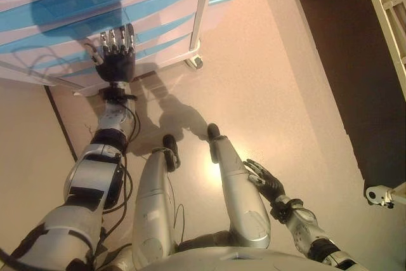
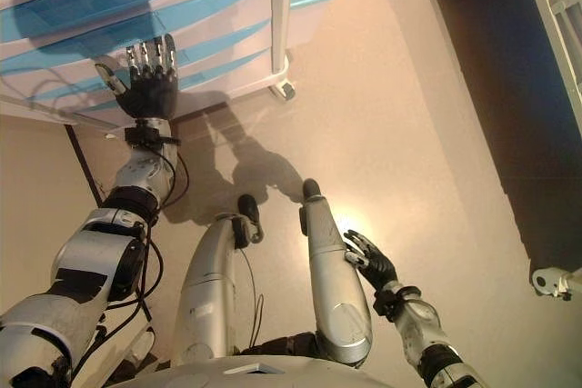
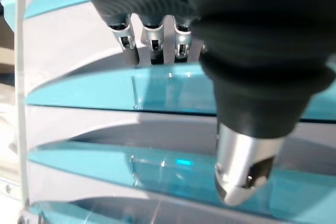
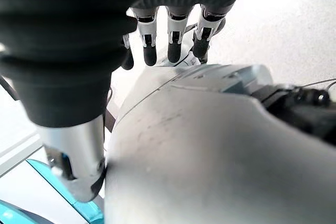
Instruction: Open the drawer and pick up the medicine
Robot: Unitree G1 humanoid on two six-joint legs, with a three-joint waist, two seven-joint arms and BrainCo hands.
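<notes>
Your left hand (image 1: 115, 61) is on the left side, raised in front of the drawer cabinet (image 1: 76, 23) with its fingers (image 2: 150, 58) straight and relaxed, holding nothing. You can see in its wrist view that the fingertips reach up to the front of a blue drawer (image 3: 173, 90), at or just short of the white ledge above it; whether they actually touch it cannot be told. Every drawer you see is closed: blue fronts stacked between white ledges, several more drawer fronts (image 3: 157, 169) showing below the first. You cannot see the medicine in any view, and neither hand has it. Moving right, the cabinet's white corner post (image 1: 203, 4) runs down to a small caster wheel (image 1: 195, 62) on the beige floor (image 1: 273, 80). Further right, your right hand (image 1: 265, 181) hangs low at your side, well apart from the cabinet, its fingers (image 4: 174, 45) loosely extended and gripping nothing. At the far right you have a dark strip of floor (image 1: 355, 61), with another white caster (image 1: 380, 195) near its edge.
</notes>
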